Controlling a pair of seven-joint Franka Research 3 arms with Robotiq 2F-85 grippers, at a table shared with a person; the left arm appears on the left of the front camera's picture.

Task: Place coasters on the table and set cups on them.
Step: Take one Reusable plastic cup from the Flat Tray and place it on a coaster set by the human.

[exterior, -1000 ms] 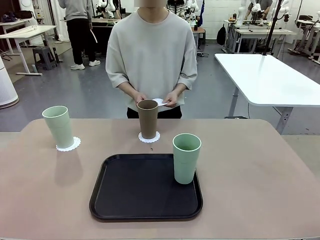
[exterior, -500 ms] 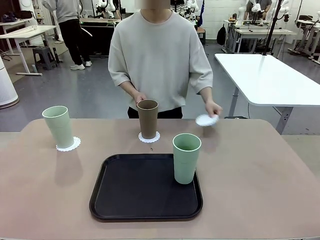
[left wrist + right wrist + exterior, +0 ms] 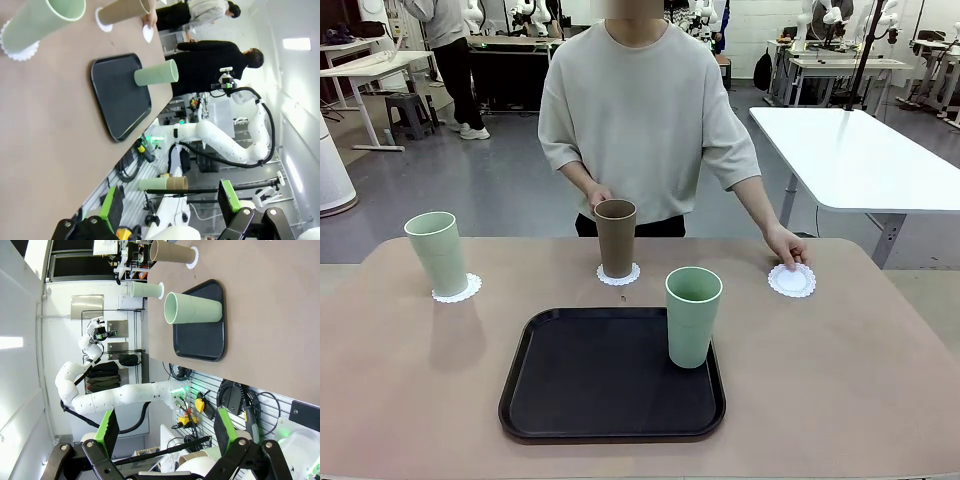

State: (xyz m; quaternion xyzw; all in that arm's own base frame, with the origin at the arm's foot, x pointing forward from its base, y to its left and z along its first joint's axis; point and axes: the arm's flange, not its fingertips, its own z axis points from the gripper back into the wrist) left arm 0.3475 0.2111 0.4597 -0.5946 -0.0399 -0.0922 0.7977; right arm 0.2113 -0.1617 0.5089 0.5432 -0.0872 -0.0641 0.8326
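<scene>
Coaster (image 3: 792, 281), third one, lies flat on surface (image 3: 850, 370), right side, person's hand (image 3: 786, 245) touching its far edge. No cup on it yet. Green cup (image 3: 693, 316) stands upright on black tray (image 3: 580, 400), at tray's right edge. Bare coaster sits right of this cup, bit farther back. Right arm's side nearer, so right claw (image 3: 165, 440) looks best for job. Right claw wide open, holds nothing. Left claw (image 3: 167, 210) wide open too, empty. Brown cup (image 3: 616, 238) and left green cup (image 3: 437, 252) each already on own coaster.

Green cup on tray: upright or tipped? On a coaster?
Upright: the green cup stands mouth up on the black tray, no coaster under it. The spare coaster lies on the table.
</scene>
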